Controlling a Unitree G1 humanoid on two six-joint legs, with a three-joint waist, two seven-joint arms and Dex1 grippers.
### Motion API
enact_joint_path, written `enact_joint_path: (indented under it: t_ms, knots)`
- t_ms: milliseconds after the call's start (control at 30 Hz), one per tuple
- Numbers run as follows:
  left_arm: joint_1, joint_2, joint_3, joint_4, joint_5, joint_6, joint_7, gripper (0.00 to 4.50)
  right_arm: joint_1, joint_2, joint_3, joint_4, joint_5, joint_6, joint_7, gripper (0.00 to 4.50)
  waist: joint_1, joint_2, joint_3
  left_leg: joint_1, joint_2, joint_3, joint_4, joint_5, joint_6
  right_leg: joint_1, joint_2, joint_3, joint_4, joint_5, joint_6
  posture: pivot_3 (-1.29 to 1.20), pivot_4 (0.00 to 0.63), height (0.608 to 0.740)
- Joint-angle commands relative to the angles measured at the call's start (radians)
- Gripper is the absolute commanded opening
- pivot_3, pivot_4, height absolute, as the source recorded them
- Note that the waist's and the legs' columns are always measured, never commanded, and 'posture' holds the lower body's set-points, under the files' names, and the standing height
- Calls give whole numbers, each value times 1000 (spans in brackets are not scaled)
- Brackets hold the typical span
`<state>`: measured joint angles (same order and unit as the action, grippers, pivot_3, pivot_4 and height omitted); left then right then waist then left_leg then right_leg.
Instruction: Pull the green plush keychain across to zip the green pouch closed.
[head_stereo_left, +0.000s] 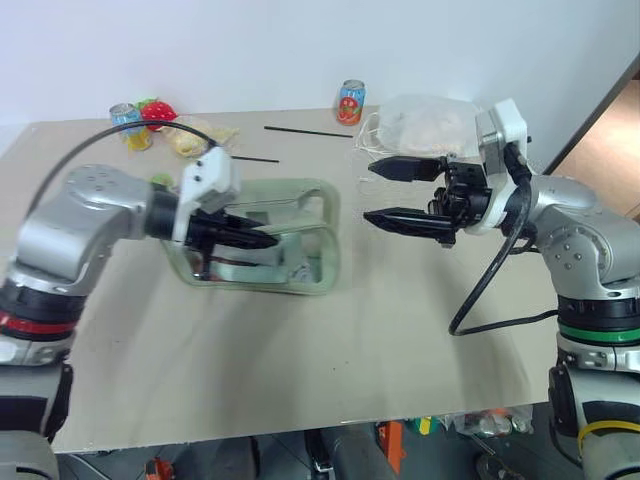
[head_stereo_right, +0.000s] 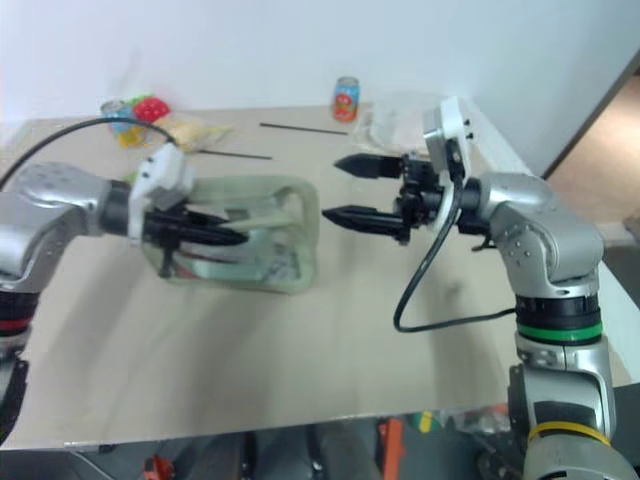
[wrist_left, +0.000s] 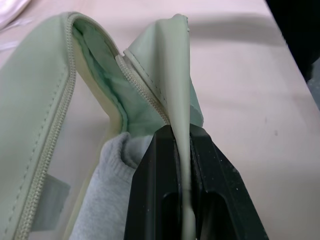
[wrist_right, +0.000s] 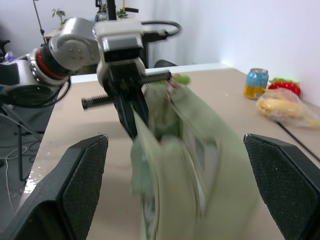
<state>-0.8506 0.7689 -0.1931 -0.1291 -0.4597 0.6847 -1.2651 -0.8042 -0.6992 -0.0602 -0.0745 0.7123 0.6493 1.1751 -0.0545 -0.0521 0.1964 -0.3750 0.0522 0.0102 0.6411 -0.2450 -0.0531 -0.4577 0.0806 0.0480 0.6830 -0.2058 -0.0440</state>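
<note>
Sage-green pouch (head_stereo_left: 300, 262) (unzipped) on table

no legible text, brand, number or sign is found in any view. the orange and blue can (head_stereo_left: 351, 102) at the far edge of the table (head_stereo_left: 300, 380) carries printed graphics, but no word or figure on it can be made out. the blue can (wrist_right: 255, 83) near the yellow packet (wrist_right: 285, 110) likewise shows a coloured label with nothing readable. the green pouch (head_stereo_left: 300, 235) bears no visible tag or lettering on its fabric or clear sides; its zipper tape (wrist_left: 142, 92) shows no marking in the left wrist view. the white drawstring bag (head_stereo_left: 425, 125) shows no print.
</note>
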Motion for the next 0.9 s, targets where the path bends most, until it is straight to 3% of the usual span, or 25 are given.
enact_joint_path:
  t_ms: [33, 233, 267, 400, 633, 900]
  knots:
    - [-17, -33, -31, 6, 25, -13, 11, 16, -16, -10, -23, -28, 10, -10, 6, 4500, -2, 0, 0, 0, 0, 0, 0, 0, 0, 0, 0, 0, 0, 0, 0, 0, 150, 740]
    - [39, -62, -30, 9, 46, -8, 46, 16, 21, -29, -33, -60, 17, 4, 9, 4500, -1, 0, 0, 2, 0, 0, 0, 1, 1, 2, 0, 0, 0, 0, 0, 0, 150, 740]
    - [41, -76, -11, 4, 32, 2, 64, 850, 24, -33, -35, -60, 16, 5, 9, 4500, -1, 0, 0, 3, 0, 0, 0, 1, 1, 3, 0, 0, 0, 0, 1, 0, 150, 740]
    - [30, -119, 44, -5, -2, 18, 116, 2079, 25, -36, -35, -60, 20, 5, 6, 4500, 0, 0, 0, 3, -2, -1, 1, 2, 2, 4, 0, 1, 0, 2, 3, 0, 150, 740]
    - [-31, -174, 223, -31, -202, 202, 219, 2079, 18, -26, -24, -51, 18, 0, 9, 4500, -2, 0, 0, 2, -2, -1, 4, 3, 3, 5, 0, 2, 0, 3, 6, 0, 150, 740]
    - [15, -21, 337, -115, -328, 283, 194, 2079, 27, -38, -21, -43, 12, 0, 31, 4500, -11, 0, 0, 2, -1, -2, 2, 3, 3, 4, 1, 2, 0, 3, 5, 0, 150, 740]
